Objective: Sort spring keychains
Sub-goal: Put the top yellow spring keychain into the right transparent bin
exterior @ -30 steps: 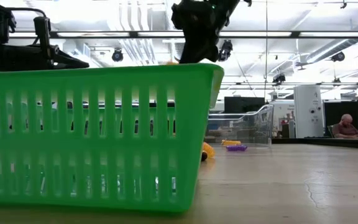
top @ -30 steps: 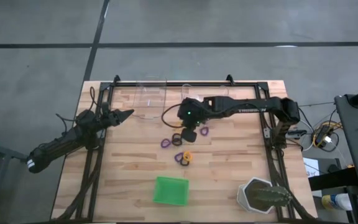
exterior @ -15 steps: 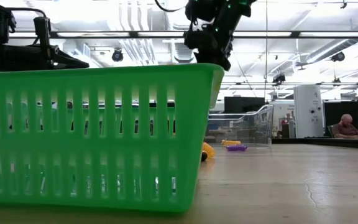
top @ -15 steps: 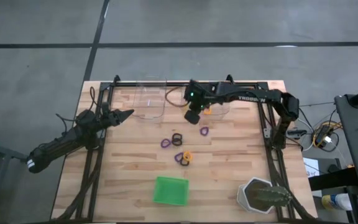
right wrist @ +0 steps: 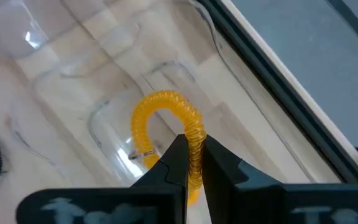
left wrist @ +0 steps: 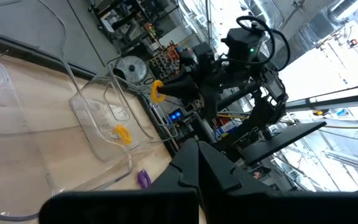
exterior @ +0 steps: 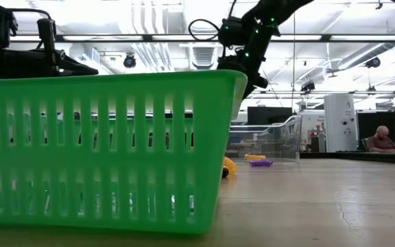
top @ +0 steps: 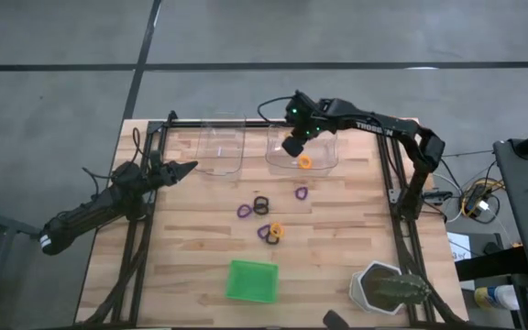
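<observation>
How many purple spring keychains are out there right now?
3 purple spring keychains, all loose on the table: one nearest the clear tray, one beside the black keychains, one against an orange keychain. Others may hide underneath.

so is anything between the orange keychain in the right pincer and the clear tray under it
Nothing visible. The right pincer holds the orange keychain directly above the open clear tray, where another orange keychain already lies.

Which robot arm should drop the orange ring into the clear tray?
The right arm. Its end effector is shut on the orange spring keychain directly above the right clear tray. The left end effector waits shut at the table's left edge, holding nothing.
</observation>
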{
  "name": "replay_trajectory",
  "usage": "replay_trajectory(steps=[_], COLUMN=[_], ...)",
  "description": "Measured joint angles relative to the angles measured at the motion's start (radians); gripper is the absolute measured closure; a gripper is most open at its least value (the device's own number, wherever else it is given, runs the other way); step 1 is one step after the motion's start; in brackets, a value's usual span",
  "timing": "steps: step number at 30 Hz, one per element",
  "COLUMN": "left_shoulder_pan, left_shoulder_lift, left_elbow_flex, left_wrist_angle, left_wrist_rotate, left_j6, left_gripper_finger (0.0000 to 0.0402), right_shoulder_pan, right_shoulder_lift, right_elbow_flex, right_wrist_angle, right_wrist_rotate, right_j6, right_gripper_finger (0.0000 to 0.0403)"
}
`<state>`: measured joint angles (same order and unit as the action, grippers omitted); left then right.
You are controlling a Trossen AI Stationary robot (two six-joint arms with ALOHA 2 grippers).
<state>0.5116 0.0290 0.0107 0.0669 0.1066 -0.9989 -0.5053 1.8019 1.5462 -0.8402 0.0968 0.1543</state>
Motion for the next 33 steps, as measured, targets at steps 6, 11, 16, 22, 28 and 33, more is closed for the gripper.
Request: replay_trajectory(steps=[6, 11, 16, 22, 28, 33], left_shoulder_pan=[0.000, 0.000, 0.000, 0.000, 0.000, 0.000], left_shoulder_lift=[0.000, 0.000, 0.000, 0.000, 0.000, 0.000], left_elbow_flex=[0.000, 0.000, 0.000, 0.000, 0.000, 0.000], left_wrist_angle=[0.000, 0.000, 0.000, 0.000, 0.000, 0.000], left_wrist_rotate=[0.000, 0.000, 0.000, 0.000, 0.000, 0.000], left_j6=[0.000, 0.000, 0.000, 0.000, 0.000, 0.000], left_gripper_finger=[0.0402, 0.0402, 0.0402, 0.0402, 0.0402, 0.0402], right_shoulder_pan=[-0.009, -0.010, -0.013, -0.017, -0.024, -0.026], right_shoulder_lift=[0.000, 0.000, 0.000, 0.000, 0.000, 0.000], right_elbow_flex=[-0.065, -0.137, -0.207, -0.284, -0.328, -0.336], right_wrist_angle=[0.011, 0.030, 0.058, 0.118, 0.147, 0.164], right_wrist_rotate=[0.000, 0.000, -0.004, -0.034, -0.037, -0.037], right_j6=[0.001, 0.003, 0.009, 0.036, 0.056, 0.056], right_gripper_finger=[0.0380, 0.0380, 0.0380, 0.0380, 0.0378, 0.0363])
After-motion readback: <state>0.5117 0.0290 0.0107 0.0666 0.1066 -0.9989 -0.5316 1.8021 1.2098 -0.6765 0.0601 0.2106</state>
